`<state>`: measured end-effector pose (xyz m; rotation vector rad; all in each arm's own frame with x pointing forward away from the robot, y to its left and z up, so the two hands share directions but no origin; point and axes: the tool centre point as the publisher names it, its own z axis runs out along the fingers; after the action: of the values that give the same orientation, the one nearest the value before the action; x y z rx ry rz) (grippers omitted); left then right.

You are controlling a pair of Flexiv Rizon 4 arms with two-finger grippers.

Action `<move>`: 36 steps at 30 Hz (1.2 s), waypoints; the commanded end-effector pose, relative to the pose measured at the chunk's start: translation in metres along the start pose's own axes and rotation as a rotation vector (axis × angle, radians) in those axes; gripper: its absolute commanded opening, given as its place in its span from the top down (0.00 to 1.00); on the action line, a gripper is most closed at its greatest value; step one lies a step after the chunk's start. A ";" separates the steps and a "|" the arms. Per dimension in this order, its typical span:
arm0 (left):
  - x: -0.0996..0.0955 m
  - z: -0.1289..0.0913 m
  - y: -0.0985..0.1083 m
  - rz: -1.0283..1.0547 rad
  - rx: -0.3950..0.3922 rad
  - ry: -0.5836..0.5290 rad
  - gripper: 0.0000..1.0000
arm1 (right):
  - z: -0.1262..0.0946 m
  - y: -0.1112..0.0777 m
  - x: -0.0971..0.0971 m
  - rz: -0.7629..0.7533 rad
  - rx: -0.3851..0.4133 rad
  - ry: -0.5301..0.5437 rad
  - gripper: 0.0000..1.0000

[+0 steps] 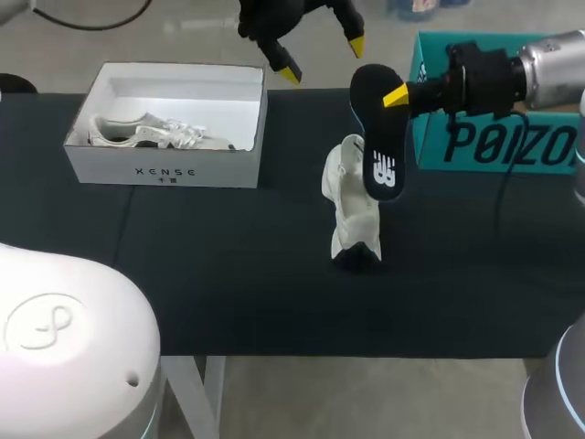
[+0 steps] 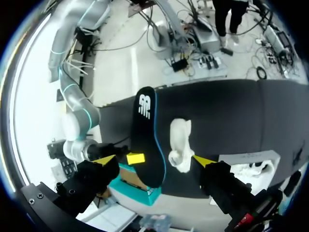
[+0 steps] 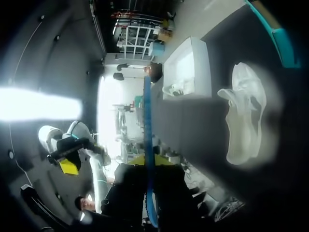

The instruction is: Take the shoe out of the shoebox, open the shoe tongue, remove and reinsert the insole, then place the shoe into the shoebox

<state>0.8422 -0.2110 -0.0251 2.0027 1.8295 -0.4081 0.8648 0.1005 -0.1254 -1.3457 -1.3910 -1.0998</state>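
The tabletop (image 1: pixel 228 274) gives the shoe (image 1: pixel 352 206) its only support. It lies lengthwise in the middle of the head view with nothing holding it. Pressing the insole (image 1: pixel 377 137) in could tip the shoe over or slide it along the cloth. The shoebox (image 1: pixel 164 172), at the upper left, already has a second shoe (image 1: pixel 146 133) in it, so room for the return looks tight and the shoe could catch on the wall. The insole hangs just right of the shoe's top, gripped near one end only. Because it is long and likely limp, it may buckle or miss the opening. The right tool (image 1: pixel 398 96) is clenched on it. In the right wrist view the insole (image 3: pixel 147 121) runs edge-on out from between the fingers. The left tool (image 1: pixel 323 57) is released, with its tips spread, at the upper middle, well apart from the shoe. I judge it should steady the shoe first.

The teal box (image 1: pixel 494 146) at the upper right is partly cut off and partly covered by the right arm. I cannot make out the shoe's opening or tongue in any view, or whether the insole touches the shoe. The insole also hides the right tool's second tip in the head view.
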 end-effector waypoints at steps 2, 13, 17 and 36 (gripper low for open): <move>-0.010 -0.006 0.002 -0.062 -0.057 0.448 0.00 | 0.009 0.005 -0.005 0.008 0.009 0.002 1.00; -0.027 -0.006 0.016 -0.042 -0.056 0.421 0.00 | 0.015 0.003 -0.005 0.008 0.020 0.012 1.00; -0.035 -0.003 0.022 -0.078 -0.066 0.414 0.00 | 0.019 0.000 -0.007 0.011 0.027 0.016 1.00; -0.044 0.007 0.022 -0.090 -0.051 0.367 0.00 | 0.022 -0.009 -0.011 0.025 0.035 0.016 1.00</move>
<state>0.8613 -0.2562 -0.0083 2.0734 2.1301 -0.0170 0.8552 0.1192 -0.1408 -1.3229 -1.3732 -1.0622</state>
